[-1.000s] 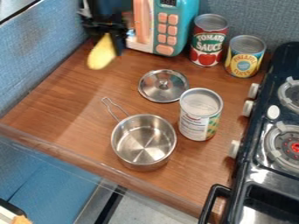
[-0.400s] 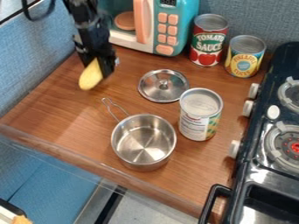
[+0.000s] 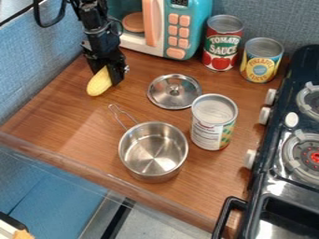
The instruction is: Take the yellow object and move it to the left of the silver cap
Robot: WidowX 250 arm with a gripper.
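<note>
Tool (image 3: 107,73) first: I have it hanging over the upper left part of the desk (image 3: 56,112), pointing down, with its fingers closed around the upper end of the yellow corn (image 3: 99,84). They stand only as far apart as the corn between them allows. The free end of the corn sticks out below the tool, tilted down and to the left as I see it. From my camera view I can't tell whether that end touches the desk or hangs just above it.

To the right of the tool and a little lower in my view lies the silver lid (image 3: 174,95), knob up, so the corn is on the lid's left side, with bare wood between the two. Below the tool and to its right sits the silver pot (image 3: 153,163), its wire handle (image 3: 123,117) pointing back up toward the tool. Farther right, just beside the pot, I see a can (image 3: 209,135) with a pale top, standing upright.

Behind the tool and to its right is the teal toy microwave (image 3: 194,28), with the tomato can (image 3: 223,43) next to it and the pineapple can (image 3: 260,65) beyond that, both upright. Well off to the tool's right, past the cans, I have the black toy stove (image 3: 274,170).
</note>
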